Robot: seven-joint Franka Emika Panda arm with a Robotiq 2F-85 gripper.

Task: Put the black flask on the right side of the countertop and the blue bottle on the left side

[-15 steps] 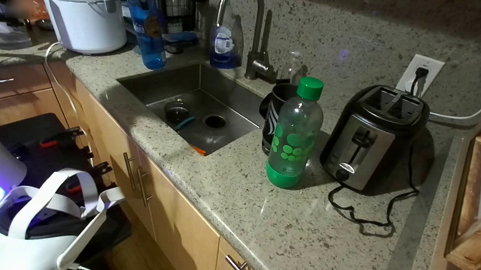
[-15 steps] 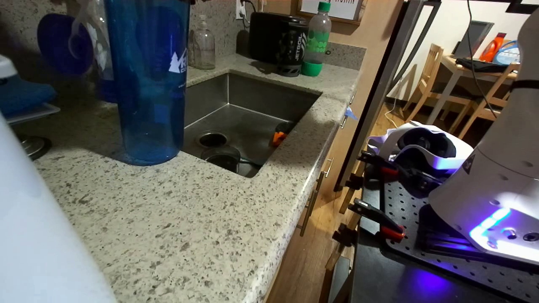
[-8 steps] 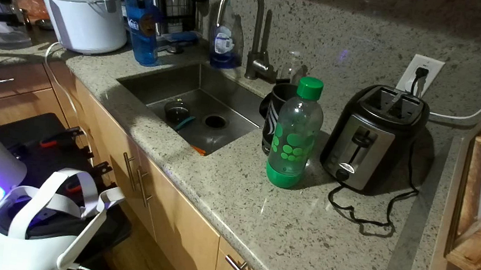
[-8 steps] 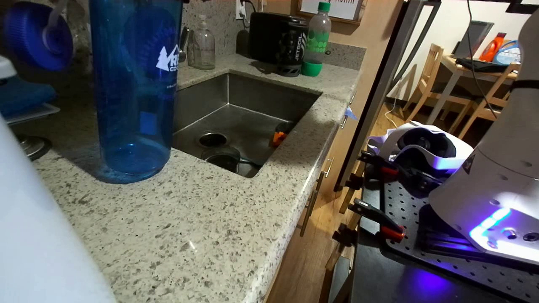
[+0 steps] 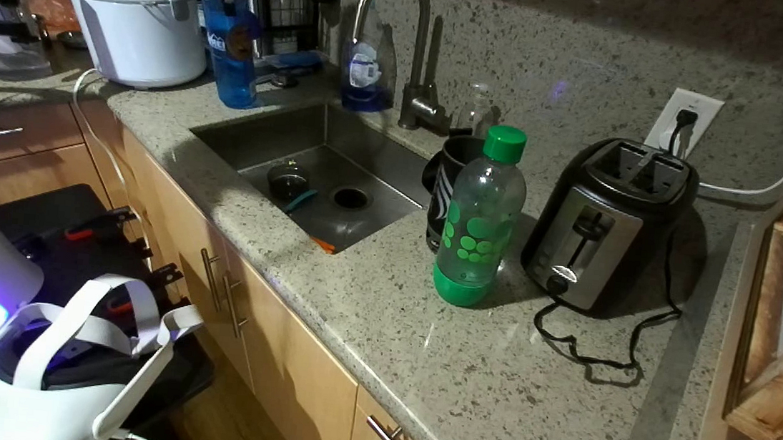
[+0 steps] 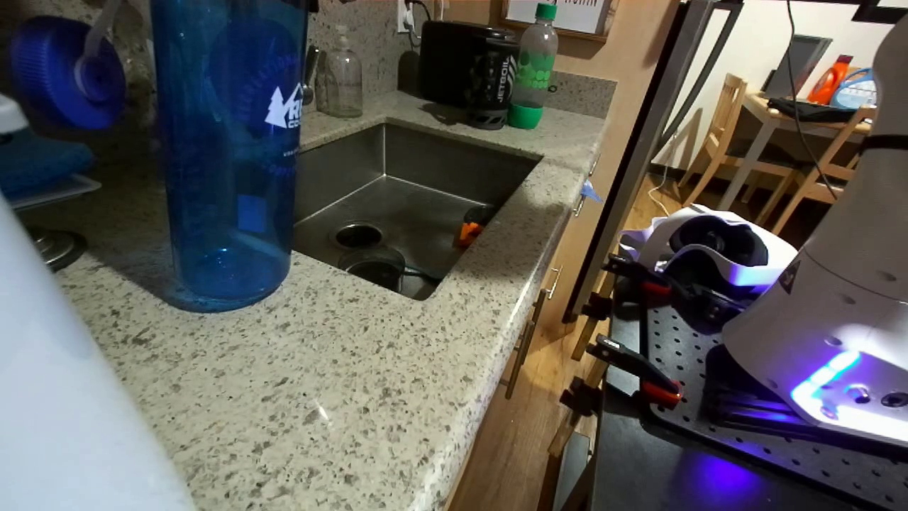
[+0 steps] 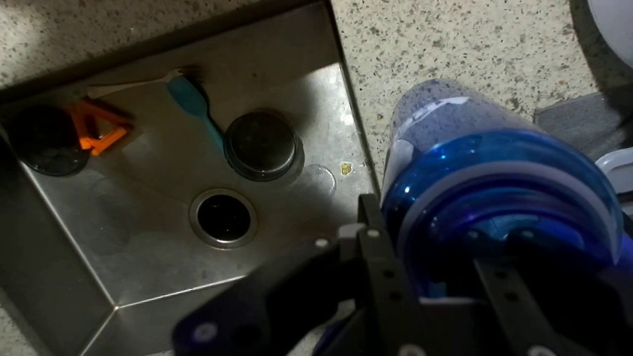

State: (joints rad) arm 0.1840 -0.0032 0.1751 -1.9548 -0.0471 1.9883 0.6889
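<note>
The translucent blue bottle [image 5: 233,75] is over the countertop [image 5: 380,334] between the white cooker and the sink. It shows large in an exterior view [image 6: 227,177], leaning slightly, its blue cap [image 6: 64,74] beside it. Its base is at or just above the granite; I cannot tell if it touches. My gripper [image 7: 425,232] is partly closed at the bottle's top [image 7: 494,153] and appears shut on it; the contact is dark. The black flask [image 5: 438,203] stands upright at the sink's far end, partly behind the green bottle; it also shows in an exterior view [image 6: 489,85].
The steel sink [image 5: 328,135] with dishes lies beside the bottle. A faucet [image 5: 419,43], soap container [image 5: 366,77] and dish rack [image 5: 285,16] stand behind. The white cooker [image 5: 137,26] is close. The green bottle [image 5: 481,221] and toaster [image 5: 606,226] stand by the flask.
The blue bottle has moved with my gripper away from the sink towards the white cooker, mostly in the first half second. Since then it has shifted only slightly. The black flask has not moved.
</note>
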